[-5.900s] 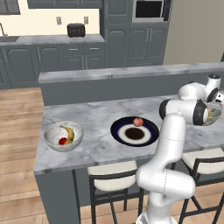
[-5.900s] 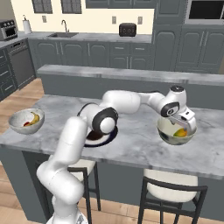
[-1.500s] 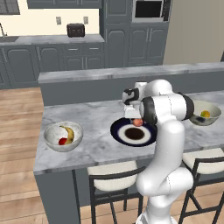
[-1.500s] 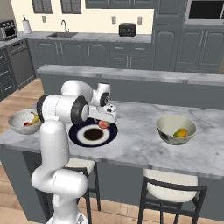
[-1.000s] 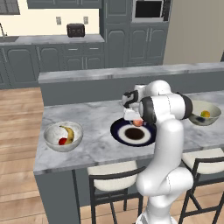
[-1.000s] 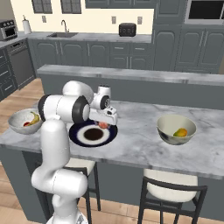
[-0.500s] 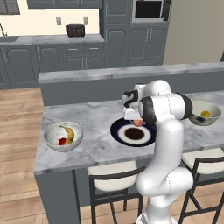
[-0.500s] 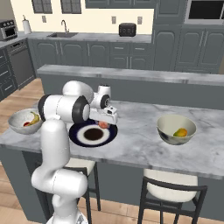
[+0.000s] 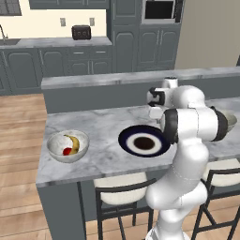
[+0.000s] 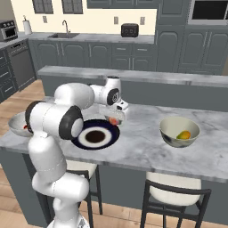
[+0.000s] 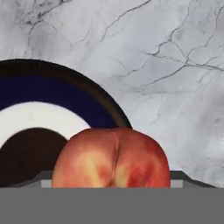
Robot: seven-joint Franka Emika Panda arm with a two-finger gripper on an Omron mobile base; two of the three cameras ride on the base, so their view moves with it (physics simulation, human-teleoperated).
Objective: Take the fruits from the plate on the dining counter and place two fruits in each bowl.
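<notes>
Right base view: the gripper [image 10: 114, 119] hangs over the far right rim of the plate [image 10: 79, 141], and the pinkish-red fruit [image 10: 114, 121] sits between its fingers, held clear above the counter [image 10: 142, 149]. The jaws are closed on this fruit at a fairly wide spread.

Clearances: the plate lies near the middle of the counter, with bare marbled stone on both sides of it. The cream-grey bowl [image 10: 179, 131] stands well apart to the right, near the front edge. The speckled bowl [image 10: 17, 124] stands well apart to the left, close to the counter's left end and partly hidden by the arm. A higher grey ledge [image 10: 178, 78] runs along the far edge of the counter. Stools [image 10: 176, 191] stand below the front edge.

Left base view: the speckled bowl [image 9: 68, 146] holds the banana [image 9: 72, 141] and the red fruit [image 9: 67, 151]. The plate [image 9: 144, 140] carries no fruit.

Right base view: the cream-grey bowl holds the yellow-green fruit [image 10: 183, 134].

Hand view: the held fruit [image 11: 112, 158] is round, pinkish-red with yellow streaks and a vertical crease down its face. Behind it lie the plate's navy rim [image 11: 52, 91], white ring and brown centre, then veined stone.

No readable writing or brand marks appear.
</notes>
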